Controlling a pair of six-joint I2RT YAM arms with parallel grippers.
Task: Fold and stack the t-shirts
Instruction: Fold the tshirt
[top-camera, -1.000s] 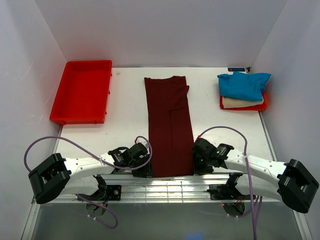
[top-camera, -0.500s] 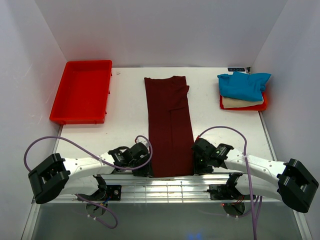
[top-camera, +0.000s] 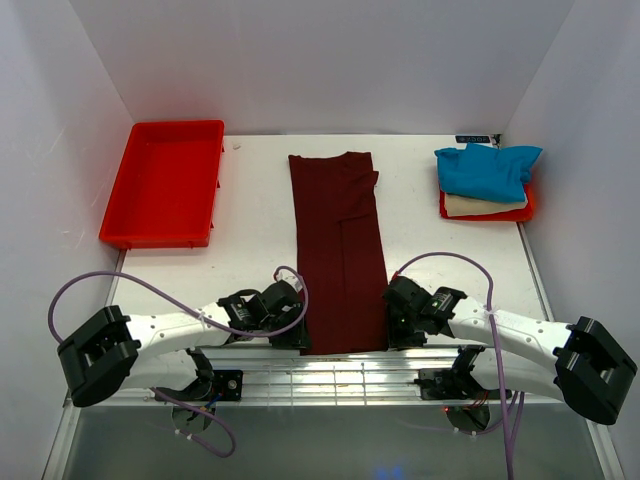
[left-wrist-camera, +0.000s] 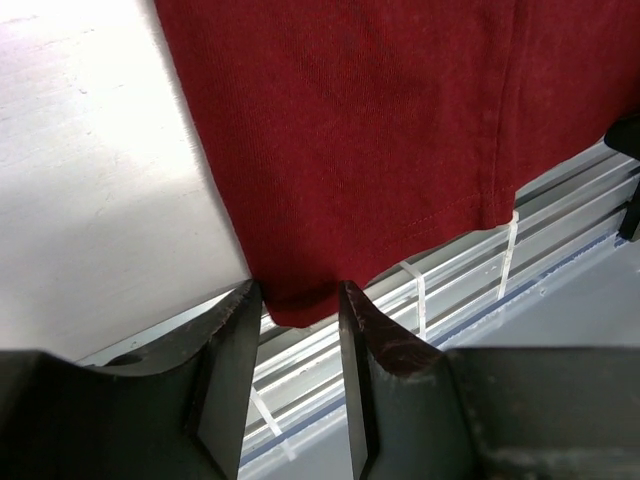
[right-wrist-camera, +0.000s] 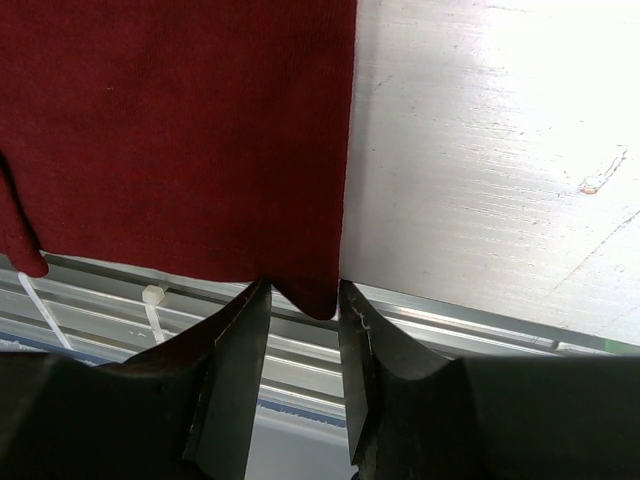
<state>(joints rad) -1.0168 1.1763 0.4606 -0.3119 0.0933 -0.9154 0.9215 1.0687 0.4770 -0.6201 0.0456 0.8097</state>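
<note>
- I see the maroon t-shirt (top-camera: 338, 250) lying as a long strip mid-bench (top-camera: 250, 250), its near hem overhanging the front edge.
- Left end effector (left-wrist-camera: 298, 295): jaws partly open, straddling the hem's left corner, not clamping it.
- Right end effector (right-wrist-camera: 303, 290): likewise at the right corner.
- Blue t-shirt (top-camera: 487, 168) sits atop cream t-shirt (top-camera: 480, 205), far right.

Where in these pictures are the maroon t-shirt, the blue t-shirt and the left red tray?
maroon t-shirt (top-camera: 338, 250): top external view, middle of the folded cloth.
blue t-shirt (top-camera: 487, 168): top external view, centre of its top surface.
left red tray (top-camera: 165, 185): top external view, bare floor.
</note>
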